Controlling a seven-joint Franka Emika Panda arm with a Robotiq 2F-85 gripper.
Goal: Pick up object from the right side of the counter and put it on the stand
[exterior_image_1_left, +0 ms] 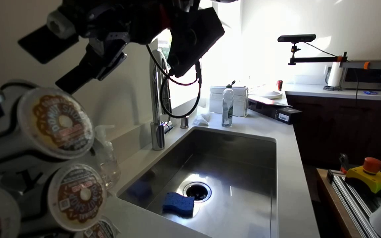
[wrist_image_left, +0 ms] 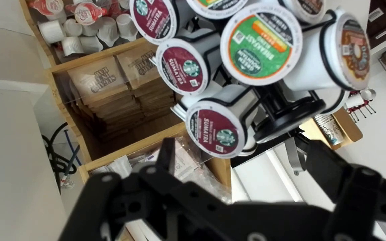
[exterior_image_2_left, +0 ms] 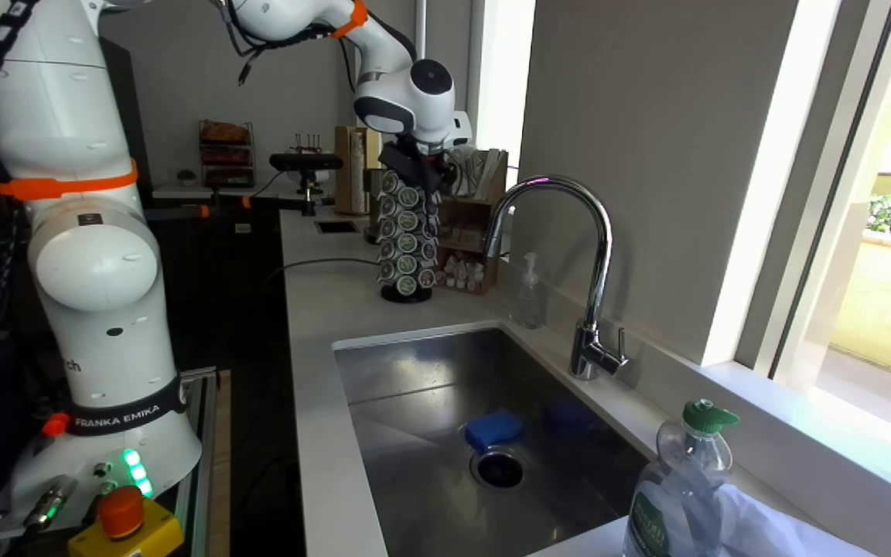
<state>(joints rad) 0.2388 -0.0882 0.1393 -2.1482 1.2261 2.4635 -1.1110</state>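
The jaws stand wide apart with nothing between them, at the head of the rack [wrist_image_left: 290, 121]. In the wrist view that head lies ahead of them, within their spread, its post slanting; a red-labelled pod [wrist_image_left: 216, 130] shows just past the gap and would likely be met first. Whether anything touches cannot be told. In an exterior view the rack's long axis is upright on the worktop [exterior_image_2_left: 329, 309], past the far end of the sink [exterior_image_2_left: 407, 433], with the jaws at its top. Which object the task means, and so where it lies, is unclear. If it is already on the rack, the next move is probably a straight retreat.
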